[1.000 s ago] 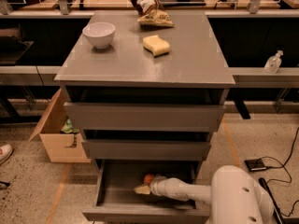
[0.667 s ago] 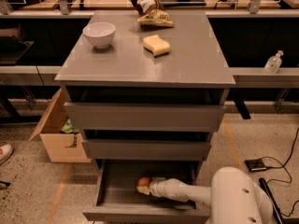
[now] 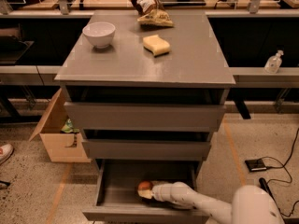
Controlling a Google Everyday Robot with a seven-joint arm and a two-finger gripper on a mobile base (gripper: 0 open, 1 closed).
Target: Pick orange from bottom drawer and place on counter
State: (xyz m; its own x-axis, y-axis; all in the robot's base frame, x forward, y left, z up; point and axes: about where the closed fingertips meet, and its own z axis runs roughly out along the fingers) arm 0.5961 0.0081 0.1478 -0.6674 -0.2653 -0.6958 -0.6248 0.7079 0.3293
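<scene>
Camera view: The bottom drawer [image 3: 122, 200] is pulled out below the two partly open drawers of the grey cabinet. The arm [image 3: 205, 203] enters from the lower right corner. It lies low and nearly horizontal and reaches leftward over the drawer's front edge into its interior. The gripper [image 3: 146, 192] is inside the drawer, right of centre, pointing left. The orange [image 3: 145, 186] rests on the drawer floor directly at the gripper tip and appears to touch it. The gripper partly covers the fruit. Whether the jaws are closed on the orange cannot be told. The counter [image 3: 191, 55] carries a white bowl [image 3: 99, 34] at left, a yellow sponge [image 3: 156, 45] near centre, and a crumpled bag [image 3: 150, 10] at the rear edge.
</scene>
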